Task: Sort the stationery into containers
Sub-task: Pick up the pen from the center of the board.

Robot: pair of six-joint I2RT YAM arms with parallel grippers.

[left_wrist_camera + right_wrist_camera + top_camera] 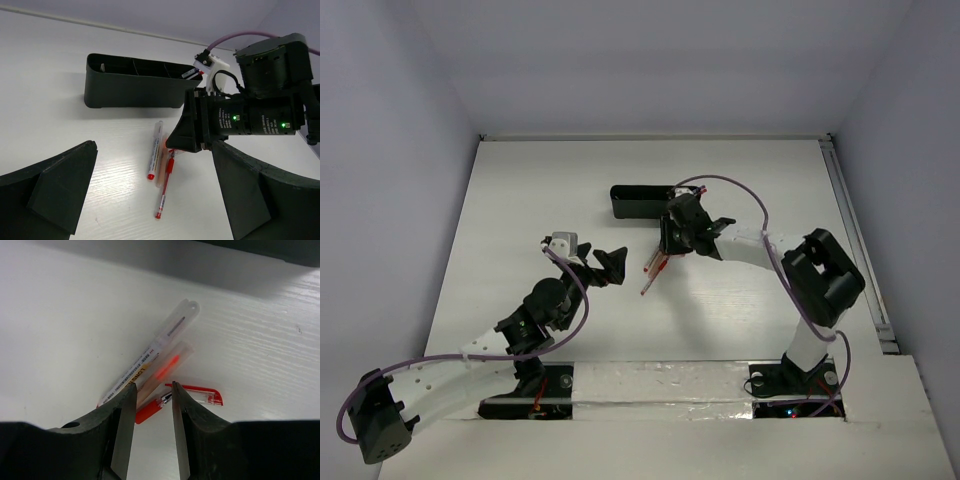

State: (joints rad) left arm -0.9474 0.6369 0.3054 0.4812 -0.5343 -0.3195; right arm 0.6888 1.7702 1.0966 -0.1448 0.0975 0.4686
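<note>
White tabletop (520,200) inside a plain white box, nothing fancy. The right gripper (153,387) was down at table level with its jaws only a narrow gap apart, over the far ends of a little pile of three pens: a white-barrelled pen (160,347), a clear pen (172,362) tucked against it, and a red pen (197,395) lying alongside them. I honestly couldn't tell if the pads were pinching anything or just hovering around the ends.

My read: this was the pick-up step for a pen. The next move would call for clamping one pen only, lifting it clean and carrying it over to the black tray (132,92), which sat just beyond the pile. The pens touching each other looked like the snag, since two might come up together.

The left gripper (610,265) was nearby, jaws wide apart and holding nothing, pointed at the same pile, so it could crowd things. A purple cable (740,190) looped over the right arm.
</note>
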